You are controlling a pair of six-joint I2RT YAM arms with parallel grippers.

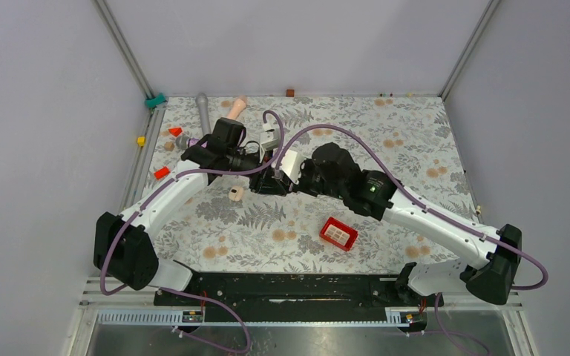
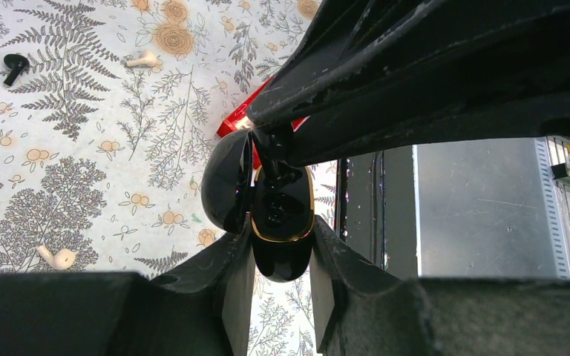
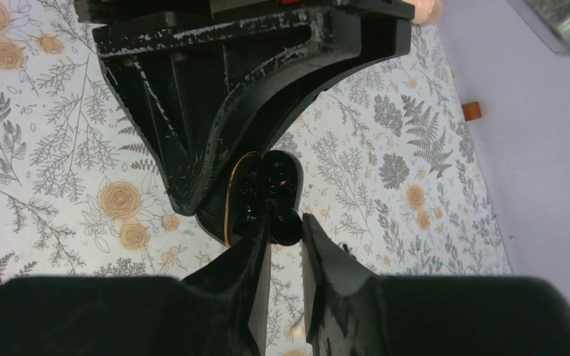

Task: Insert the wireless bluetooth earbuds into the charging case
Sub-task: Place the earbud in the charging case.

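The left pincer (image 2: 280, 241) is clamped on the open case (image 2: 286, 259), held off the surface (image 2: 82, 148). The right pincer (image 3: 286, 226) pinches a black bud (image 3: 283, 231) at the case's mouth; I cannot tell whether it is seated. A second black bud (image 2: 15, 67), a cream bud (image 2: 142, 59) and another cream bud (image 2: 59, 257) lie loose on the surface, so most of the job looks undone.

The charging case (image 2: 282, 230) is glossy black plastic, gold-rimmed; the tablecloth (image 2: 82, 185) looks matt.
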